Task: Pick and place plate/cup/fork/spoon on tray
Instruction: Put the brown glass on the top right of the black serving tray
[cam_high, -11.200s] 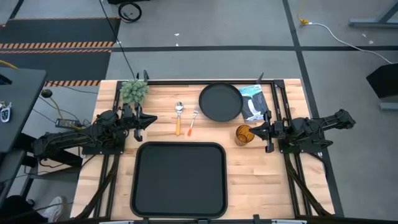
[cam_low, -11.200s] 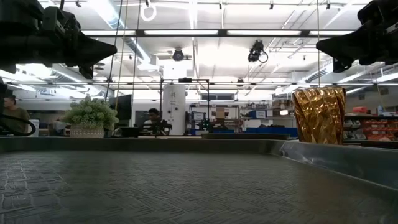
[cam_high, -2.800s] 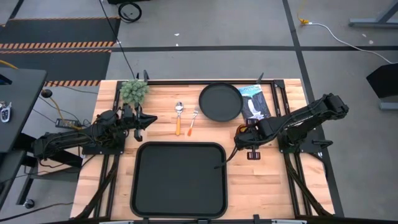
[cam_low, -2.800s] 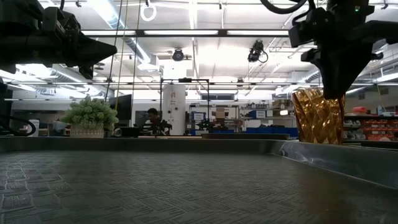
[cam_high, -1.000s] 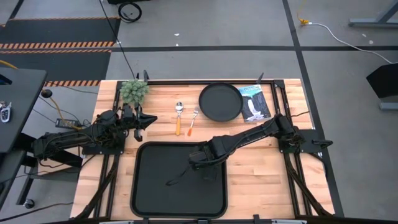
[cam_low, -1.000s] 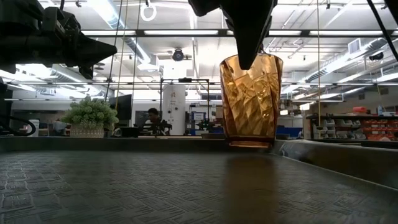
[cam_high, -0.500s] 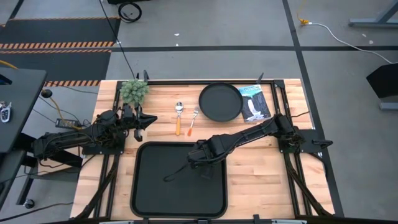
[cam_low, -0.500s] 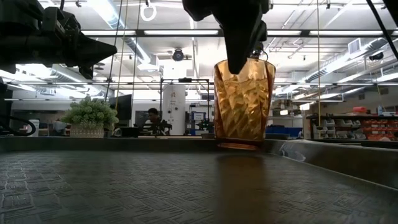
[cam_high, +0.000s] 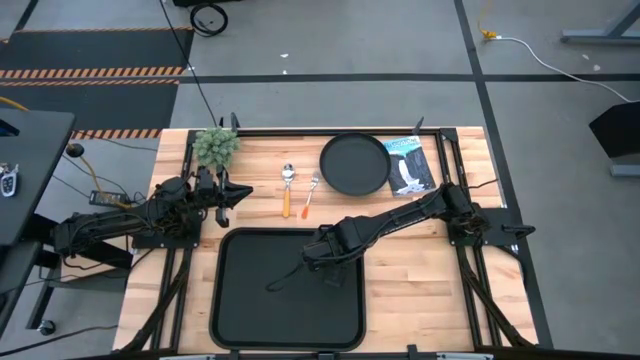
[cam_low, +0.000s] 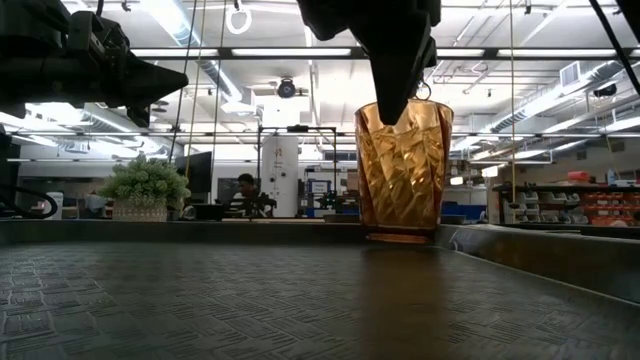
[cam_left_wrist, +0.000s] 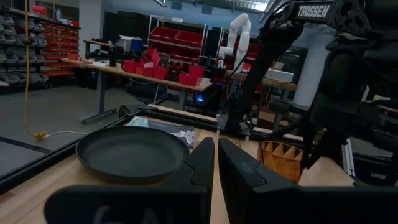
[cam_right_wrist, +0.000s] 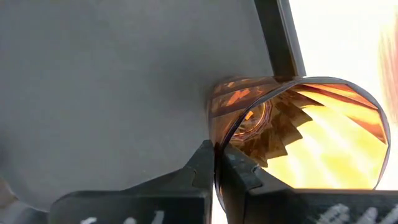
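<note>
- From above, the cup (cam_low: 403, 170) is hidden under the right gripper (cam_high: 318, 254); whether its base touches the tray (cam_high: 250, 310) floor cannot be told.
- Right jaws pinch the cup's rim, over the tray's far right part.
- Tray holds nothing else.
- Beyond the tray on the bench (cam_high: 420, 290): spoon (cam_high: 287, 187), fork (cam_high: 309, 194), plate (cam_high: 354, 165).
- Left gripper (cam_left_wrist: 215, 163) waits left of the spoon, jaws nearly closed.

robotics lab, red parts bins (cam_left_wrist: 177, 38), white robot arm (cam_left_wrist: 239, 31)
</note>
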